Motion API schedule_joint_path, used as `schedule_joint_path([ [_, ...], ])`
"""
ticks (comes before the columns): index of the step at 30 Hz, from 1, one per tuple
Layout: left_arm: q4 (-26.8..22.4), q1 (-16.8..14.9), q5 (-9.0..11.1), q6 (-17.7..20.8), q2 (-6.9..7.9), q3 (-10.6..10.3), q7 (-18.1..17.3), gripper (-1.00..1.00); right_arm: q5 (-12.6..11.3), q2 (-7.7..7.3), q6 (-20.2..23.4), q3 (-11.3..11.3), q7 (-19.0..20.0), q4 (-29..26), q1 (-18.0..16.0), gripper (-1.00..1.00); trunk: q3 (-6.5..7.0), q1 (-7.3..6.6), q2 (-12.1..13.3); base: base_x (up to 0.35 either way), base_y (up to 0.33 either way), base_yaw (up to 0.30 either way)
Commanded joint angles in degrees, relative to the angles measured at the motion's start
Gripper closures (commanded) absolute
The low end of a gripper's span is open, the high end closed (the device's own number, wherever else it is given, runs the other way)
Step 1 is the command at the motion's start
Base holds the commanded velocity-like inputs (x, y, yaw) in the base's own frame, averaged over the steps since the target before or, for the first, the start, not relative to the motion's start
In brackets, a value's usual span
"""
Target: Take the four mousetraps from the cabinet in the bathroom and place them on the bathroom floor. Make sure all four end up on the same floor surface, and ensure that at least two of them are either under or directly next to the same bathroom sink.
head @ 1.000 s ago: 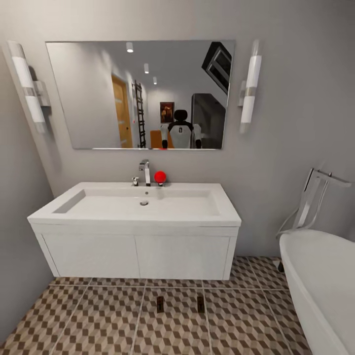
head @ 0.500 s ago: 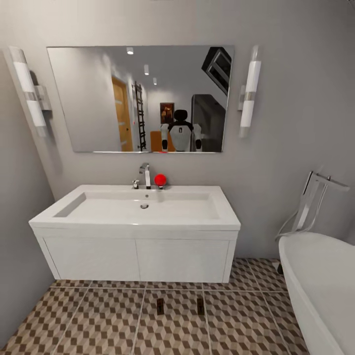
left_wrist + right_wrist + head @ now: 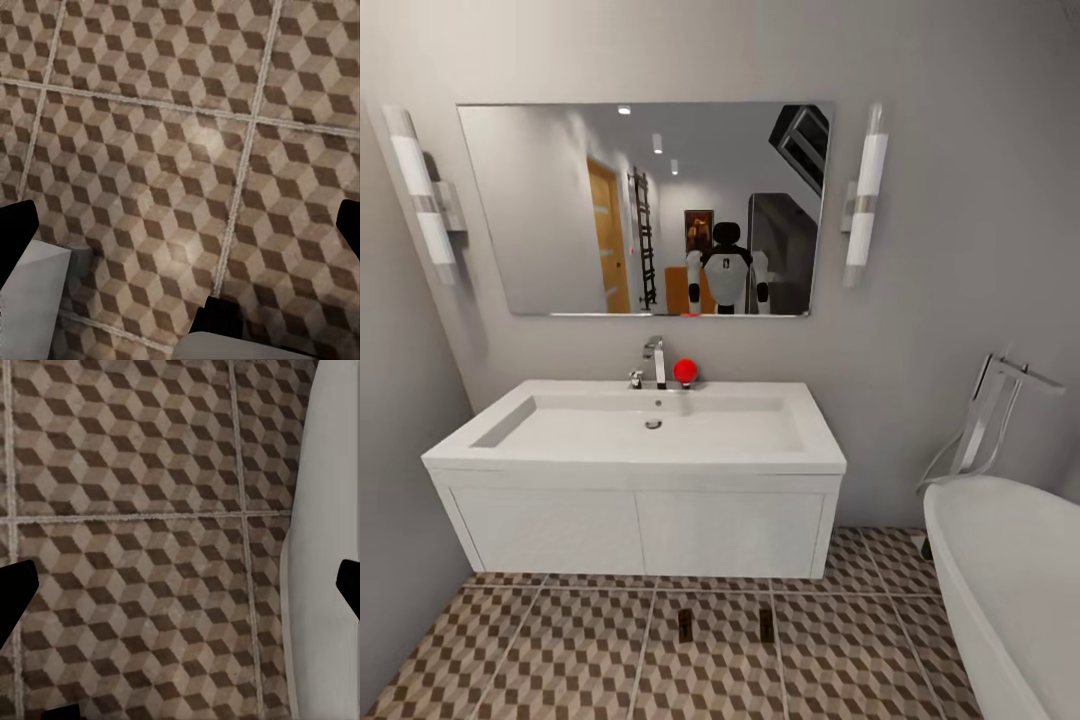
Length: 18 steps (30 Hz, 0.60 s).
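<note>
head view, facing a white wall-hung vanity with a rectangular basin [image 3: 635, 455] set against a grey wall. chrome tap [image 3: 654, 362] at the basin's back edge, a small red ball [image 3: 685, 370] just beside it. wide frameless mirror [image 3: 560, 210] above, one white tube wall lamp [image 3: 420, 195] on each side.

two small flat dark brown wooden mousetraps lie on the cube-patterned brown and beige tiled bathroom floor [image 3: 560, 660], just in front of the vanity: left mousetrap [image 3: 685, 625], right mousetrap [image 3: 766, 625], near each other but apart, both lengthwise toward the vanity. detail too small to read.

white bathtub [image 3: 1010, 570] at the view's right, chrome floor-standing tub filler [image 3: 990, 410] behind it.

left wrist view: left gripper [image 3: 180, 232], dark fingertips [image 3: 15, 229] at opposite edges of the frame, jaws wide, nothing between them, tiles beyond.

right wrist view: right gripper [image 3: 180, 585], fingertips [image 3: 15, 585] likewise far apart, jaws wide and empty, over tiles with the white tub edge alongside.
</note>
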Motion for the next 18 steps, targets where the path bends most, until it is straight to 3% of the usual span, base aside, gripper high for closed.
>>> schedule_joint_path([
  [1,0.05,-0.04,0.58,-0.21,-0.02,-0.48,0.14,-1.0,-0.59,0.03,-0.37,0.48,-0.01,0.19,-0.08,-1.0,0.12,-0.23,0.38,0.0,0.0,0.0],
  [18,0.0,-0.04,0.58,-0.23,-0.02,-0.46,0.16,-1.0,-0.59,0.02,-0.37,0.48,-0.02,0.19,-0.08,-1.0,3.17,-3.96,7.2,0.0,0.0,0.0],
])
